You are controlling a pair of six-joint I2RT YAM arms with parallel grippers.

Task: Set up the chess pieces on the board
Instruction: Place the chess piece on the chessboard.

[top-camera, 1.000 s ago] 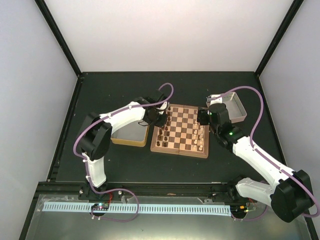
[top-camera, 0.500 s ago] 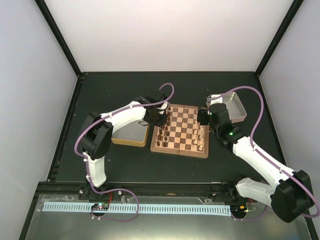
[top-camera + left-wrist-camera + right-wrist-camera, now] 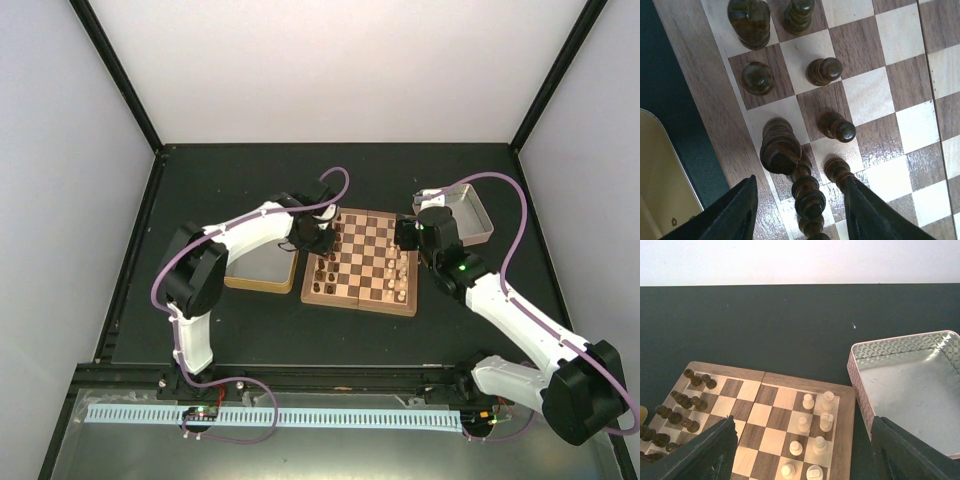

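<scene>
Hovering left hand [image 3: 800,210], spread, over board [image 3: 705,90] edge

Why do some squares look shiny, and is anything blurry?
Left wrist view: light glares off the board, the chess pieces are sharp, and the left gripper is dark and slightly soft. Right wrist view: even light, and the silver tin gleams. Top external view: pieces too small to judge.

Overhead and wrist views, common board [image 3: 360,262]

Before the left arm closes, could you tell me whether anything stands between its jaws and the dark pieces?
Nothing visible does: the left gripper is open, and a tall dark piece stands in its gap, with a round-headed piece close beside it.
</scene>
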